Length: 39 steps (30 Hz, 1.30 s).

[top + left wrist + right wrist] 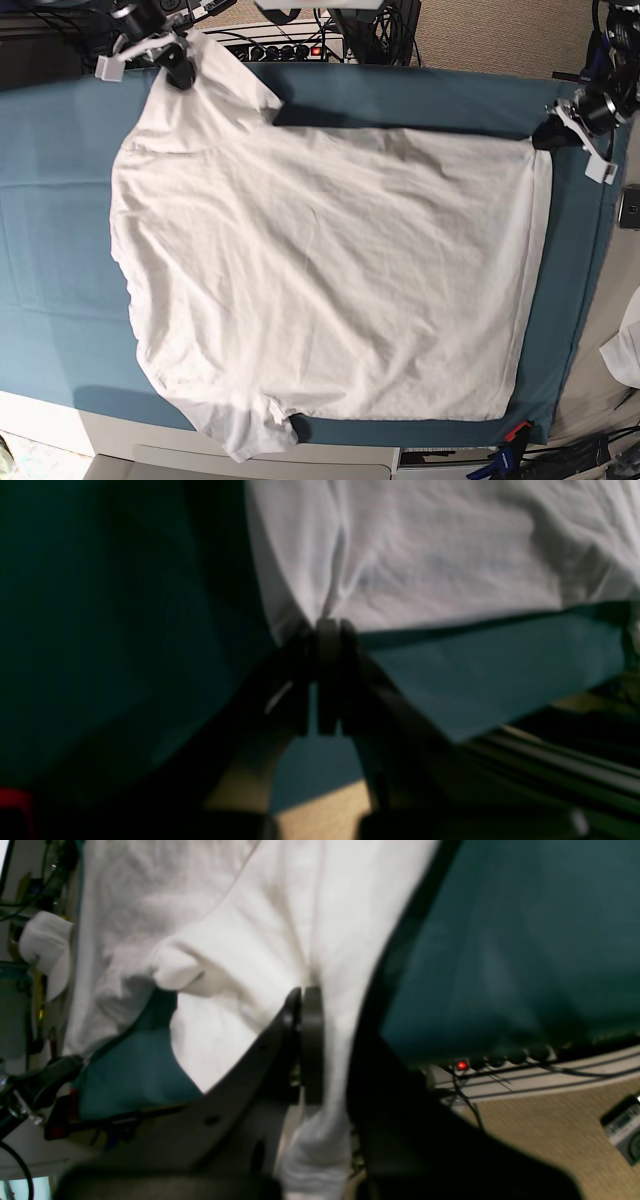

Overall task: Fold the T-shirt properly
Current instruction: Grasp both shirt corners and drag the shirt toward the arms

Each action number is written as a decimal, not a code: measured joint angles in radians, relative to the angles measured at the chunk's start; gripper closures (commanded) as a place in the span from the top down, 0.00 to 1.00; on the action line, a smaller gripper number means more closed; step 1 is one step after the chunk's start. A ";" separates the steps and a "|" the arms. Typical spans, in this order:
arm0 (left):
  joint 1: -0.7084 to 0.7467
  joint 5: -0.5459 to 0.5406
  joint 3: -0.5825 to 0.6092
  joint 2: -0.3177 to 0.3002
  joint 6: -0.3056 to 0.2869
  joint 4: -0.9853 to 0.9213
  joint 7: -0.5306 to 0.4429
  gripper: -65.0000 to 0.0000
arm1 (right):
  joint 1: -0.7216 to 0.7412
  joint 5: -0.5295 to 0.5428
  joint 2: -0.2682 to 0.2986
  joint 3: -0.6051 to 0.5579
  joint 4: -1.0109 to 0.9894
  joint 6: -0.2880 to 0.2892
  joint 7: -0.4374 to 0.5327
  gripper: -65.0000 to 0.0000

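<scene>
T-shirt: white, short-sleeved, lightly wrinkled, its far side held up off the teal cloth by both grippers and the rest sloping down toward the front; hem edge toward the right of the base view, shoulders toward its left.
Teal cloth: covers the surface; bare bands of it show on all sides of the T-shirt.
Left gripper: at the upper right of the base view, at the far hem corner of the T-shirt.
Left jaws: closed on the corner of the T-shirt; in the left wrist view the white fabric gathers into a pinch between the dark fingers, with creases radiating from that spot.
Right gripper: at the upper left of the base view, on the far sleeve of the T-shirt.
Right jaws: closed on the T-shirt; in the right wrist view a fold of white fabric is clamped between the dark fingers and a loose end hangs below them.
Near sleeve: lies past the front edge of the teal cloth, at the bottom of the base view.
Power strip: beyond the far edge of the cloth, one red light showing.
White fabric scrap: off the cloth, at the right edge of the base view.
</scene>
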 measured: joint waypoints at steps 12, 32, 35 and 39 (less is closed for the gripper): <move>0.162 -0.007 -0.143 0.000 -0.005 0.185 0.019 0.00 | -0.096 0.080 0.008 0.077 0.001 0.000 -0.041 0.00; 0.287 -0.021 -0.162 0.081 -0.006 0.211 0.026 0.00 | -0.218 0.133 0.008 0.080 0.027 0.020 -0.072 0.00; 0.303 -0.022 -0.162 0.087 -0.008 0.212 0.029 0.00 | -0.232 0.149 0.008 0.081 0.027 0.019 -0.084 0.00; 0.318 -0.022 -0.162 0.101 -0.008 0.213 0.040 0.00 | -0.254 0.163 0.008 0.081 0.027 0.022 -0.096 0.00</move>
